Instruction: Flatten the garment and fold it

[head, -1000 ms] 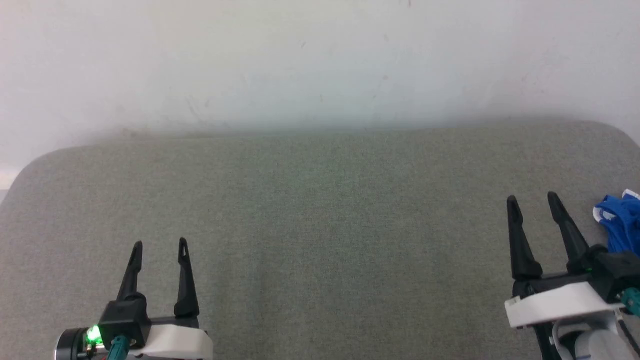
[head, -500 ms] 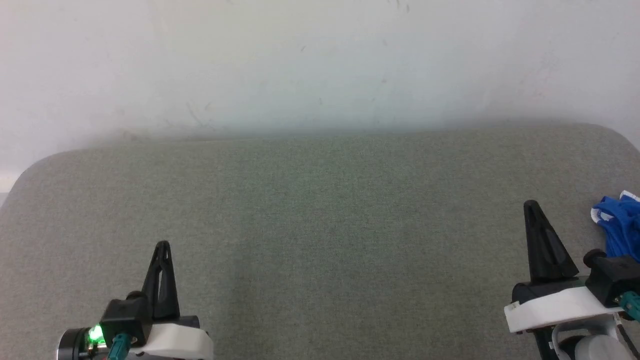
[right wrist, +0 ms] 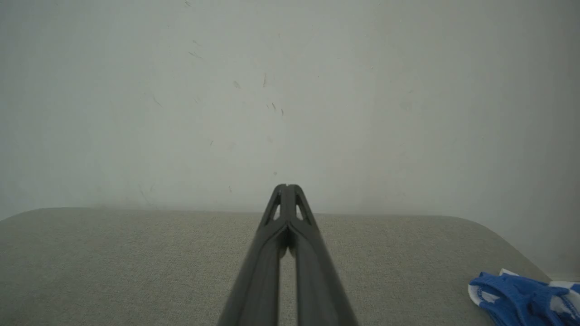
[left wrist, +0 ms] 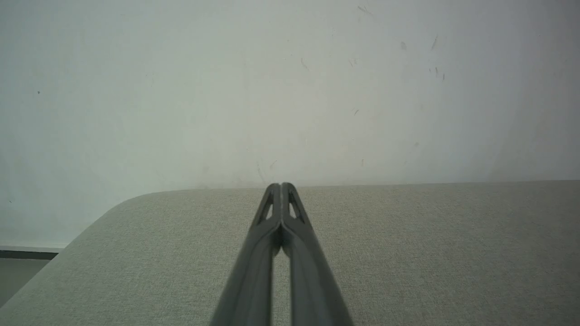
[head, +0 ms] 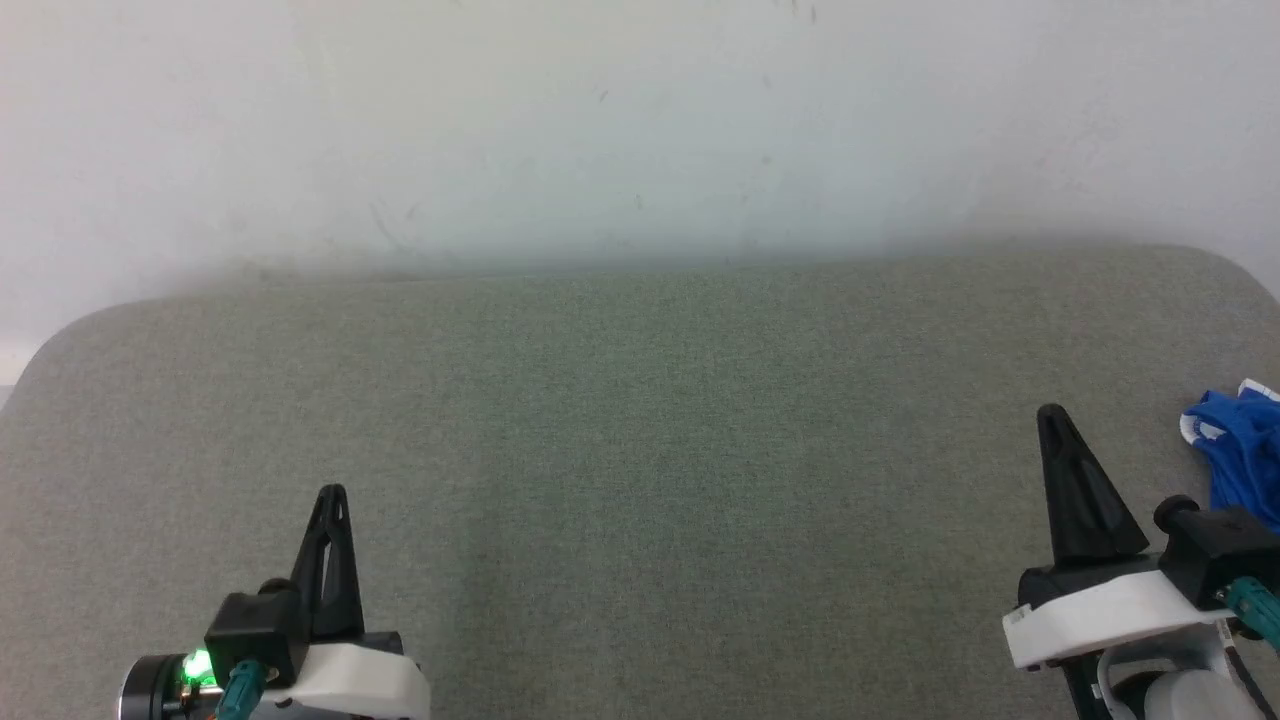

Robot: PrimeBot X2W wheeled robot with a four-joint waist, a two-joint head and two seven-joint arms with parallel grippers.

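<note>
Head view: left pincer (head: 332, 497) and right pincer (head: 1051, 418) are both closed on nothing over the grey pad (head: 640, 480). The garment (head: 1232, 452) lies bunched just to the right of the right pincer, apart from it. Reaching across with the jaws closed would likely shove the heap toward the pad's right edge rather than catch it, and a pinch into the bunch could trap several layers, so it would not spread flat.
</note>
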